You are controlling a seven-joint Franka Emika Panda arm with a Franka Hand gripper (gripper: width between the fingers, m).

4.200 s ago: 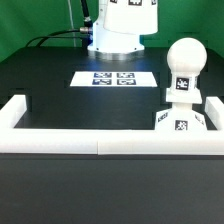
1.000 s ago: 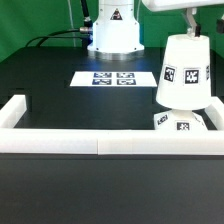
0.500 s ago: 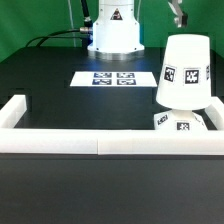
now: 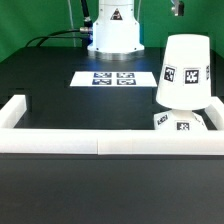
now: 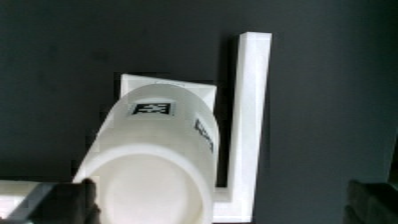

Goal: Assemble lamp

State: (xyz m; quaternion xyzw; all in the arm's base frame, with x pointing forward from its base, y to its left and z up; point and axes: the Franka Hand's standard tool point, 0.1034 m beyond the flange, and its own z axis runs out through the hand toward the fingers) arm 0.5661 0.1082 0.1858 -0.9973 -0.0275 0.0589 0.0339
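- Two-finger gripper (image 4: pixel 177 9), top right of the exterior frame: we see its jaws apart, empty, above the assembly.
- White truncated-cone plastic shade (image 4: pixel 183 71) caps the small white square base (image 4: pixel 180 122), presumably left seated.

The white cone shade (image 4: pixel 184 70) stands upright on the square base (image 4: pixel 180 122), narrow end up; it probably hides the bulb.

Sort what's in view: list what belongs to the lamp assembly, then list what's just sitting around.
Belongs to the job:
- shade, standing over the base
- base, under the shade by the white wall
- gripper, lifted clear above the shade

Just there:
- marker board, flat on the table
- white wall edging the table
- black cable behind
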